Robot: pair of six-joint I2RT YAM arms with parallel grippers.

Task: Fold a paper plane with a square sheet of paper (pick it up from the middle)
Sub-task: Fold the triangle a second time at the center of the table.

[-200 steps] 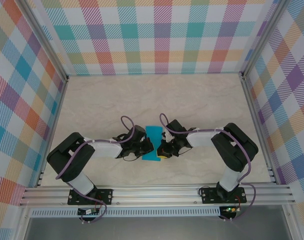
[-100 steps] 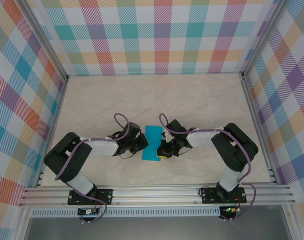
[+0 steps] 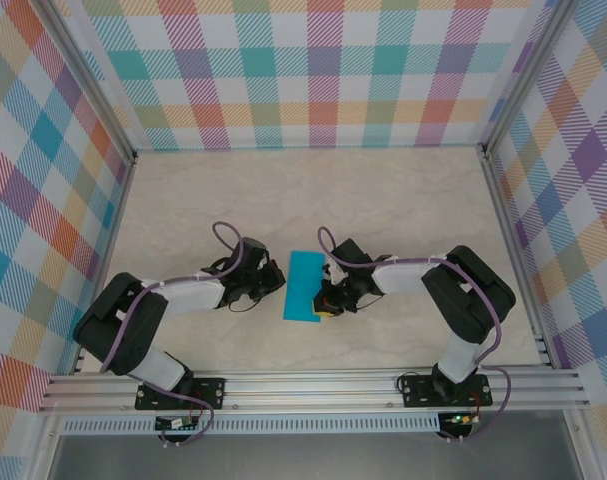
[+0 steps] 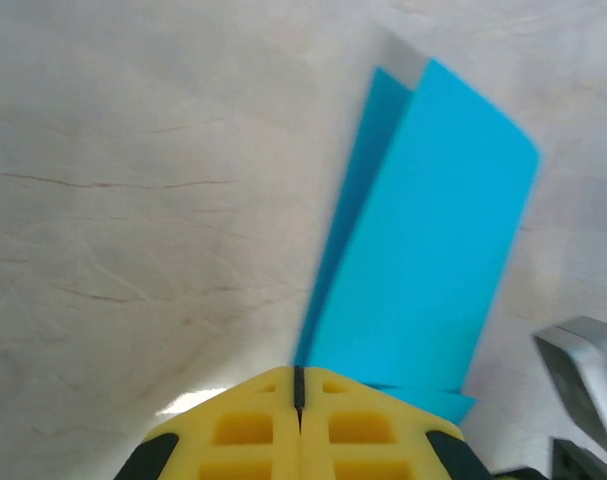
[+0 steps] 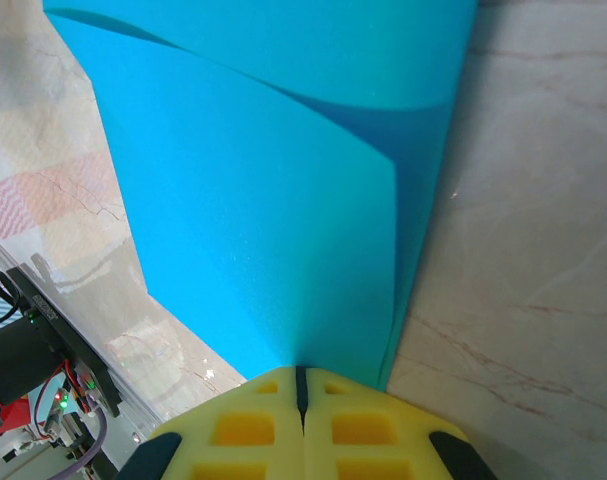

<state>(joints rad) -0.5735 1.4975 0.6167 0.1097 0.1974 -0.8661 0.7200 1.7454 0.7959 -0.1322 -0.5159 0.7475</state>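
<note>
Teal square sheet of paper point(image 3: 305, 286), folded, runs near-to-far.

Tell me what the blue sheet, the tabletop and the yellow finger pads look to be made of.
Blue sheet: thin matte paper, likely; it is folded over and bows softly with no glare.
Tabletop: marble-look surface, cream with fine veins and a faint sheen; stone or printed laminate, cannot tell.
Yellow finger pads: seemingly moulded plastic or rubber, matte, with recessed pockets.
</note>
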